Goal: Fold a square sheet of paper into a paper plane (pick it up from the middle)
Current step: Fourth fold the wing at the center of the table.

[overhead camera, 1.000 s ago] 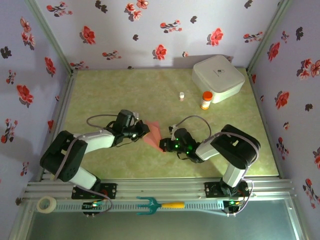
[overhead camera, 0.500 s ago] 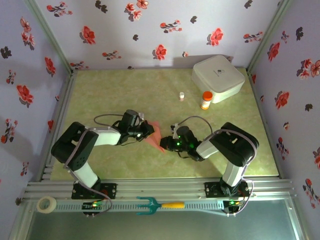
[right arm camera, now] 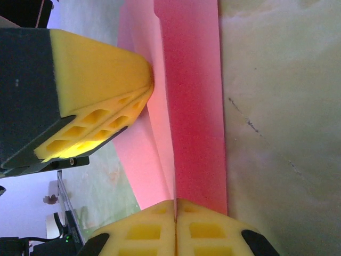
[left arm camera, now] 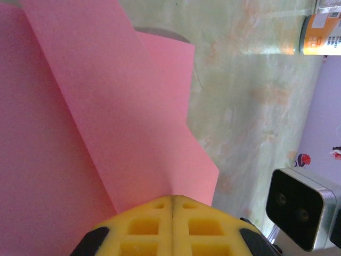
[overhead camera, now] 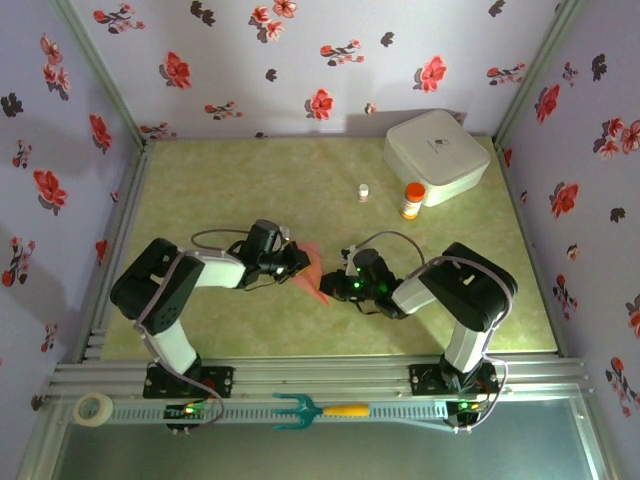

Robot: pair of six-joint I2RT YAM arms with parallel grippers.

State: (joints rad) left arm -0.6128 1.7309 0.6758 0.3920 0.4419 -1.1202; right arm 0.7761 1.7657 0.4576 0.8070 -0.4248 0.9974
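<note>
Left arm's elbow had swung inward. From above, the left gripper (overhead camera: pixel 293 260) and right gripper (overhead camera: pixel 328 288) pinched the folded paper (overhead camera: pixel 310 270) between them. Left wrist: pads clamped, paper fanning ahead. Right wrist: pads clamped on the paper's near end.

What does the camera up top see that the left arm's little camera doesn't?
From above: both whole arms, the white box, a tiny white vial, the teal fork and a tape roll. From the left wrist: the left gripper's yellow pads pinched shut on the pink paper, with its creases up close. Both: that paper, the orange bottle and the green table.
</note>
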